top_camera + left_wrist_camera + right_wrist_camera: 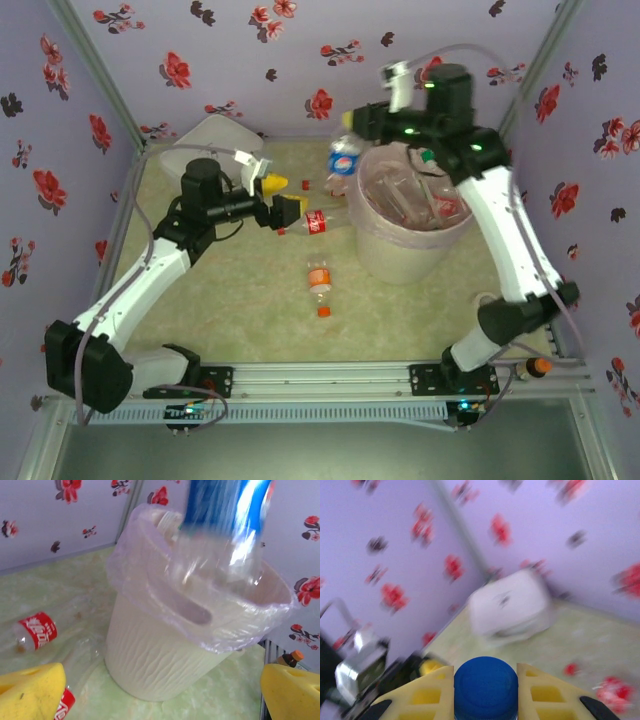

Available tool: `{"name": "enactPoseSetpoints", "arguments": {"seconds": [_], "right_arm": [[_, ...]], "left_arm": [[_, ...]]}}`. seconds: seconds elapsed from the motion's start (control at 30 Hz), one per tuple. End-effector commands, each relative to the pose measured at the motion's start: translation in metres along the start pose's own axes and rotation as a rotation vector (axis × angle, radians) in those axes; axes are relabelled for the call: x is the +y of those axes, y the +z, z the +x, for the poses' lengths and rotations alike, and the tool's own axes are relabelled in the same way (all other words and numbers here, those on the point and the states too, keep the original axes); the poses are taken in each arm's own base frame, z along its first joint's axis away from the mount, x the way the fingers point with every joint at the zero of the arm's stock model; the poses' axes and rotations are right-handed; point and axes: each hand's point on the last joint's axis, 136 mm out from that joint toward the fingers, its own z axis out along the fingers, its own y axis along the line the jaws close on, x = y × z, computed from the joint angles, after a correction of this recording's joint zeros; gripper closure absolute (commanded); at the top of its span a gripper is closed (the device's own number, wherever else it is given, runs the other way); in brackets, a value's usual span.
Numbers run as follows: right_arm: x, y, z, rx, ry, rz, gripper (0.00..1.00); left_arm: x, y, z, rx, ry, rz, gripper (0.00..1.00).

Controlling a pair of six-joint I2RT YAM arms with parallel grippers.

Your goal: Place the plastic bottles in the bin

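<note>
Blue-capped bottle [486,687] is pinched in the right gripper [486,672], the bin [405,255] just beside it, while the left gripper [283,196] stands spread with a red-labelled bottle [318,222] just ahead.

Lilac walls [330,60] printed with red and dark flowers rise behind and to both sides of the pale green marbled tabletop [250,310]; grey metal posts [100,75] stand at its far corners.
</note>
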Motion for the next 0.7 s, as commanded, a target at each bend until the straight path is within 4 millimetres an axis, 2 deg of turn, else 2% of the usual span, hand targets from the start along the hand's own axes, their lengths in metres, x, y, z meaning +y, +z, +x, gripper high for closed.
{"name": "enactPoseSetpoints", "arguments": {"seconds": [0.0,0.1,0.2,0.23,0.3,0.5,0.67], "right_arm": [[-0.032,-0.062,-0.051,-0.274,-0.023,0.276,1.0],[-0.06,-0.091,-0.053,-0.344,-0.024,0.44,1.0],[-0.079,-0.093,-0.05,-0.364,0.001,0.498,1.0],[-0.083,-0.091,-0.048,-0.364,0.007,0.503,1.0],[-0.095,-0.08,-0.041,-0.344,0.021,0.519,1.0],[-0.123,-0.053,-0.019,-0.307,0.064,0.542,1.0],[-0.14,-0.039,0.015,-0.224,0.115,0.564,1.0]], "left_arm": [[0.023,-0.003,0.016,0.004,-0.061,-0.109,0.0],[0.06,0.0,0.041,0.071,-0.125,-0.27,0.03],[0.098,-0.001,0.06,0.127,-0.199,-0.456,0.05],[0.103,0.001,0.064,0.137,-0.214,-0.476,0.05],[0.109,0.006,0.068,0.142,-0.239,-0.49,0.06],[0.106,0.014,0.075,0.164,-0.235,-0.483,0.06],[0.107,0.013,0.079,0.173,-0.241,-0.49,0.06]]}}
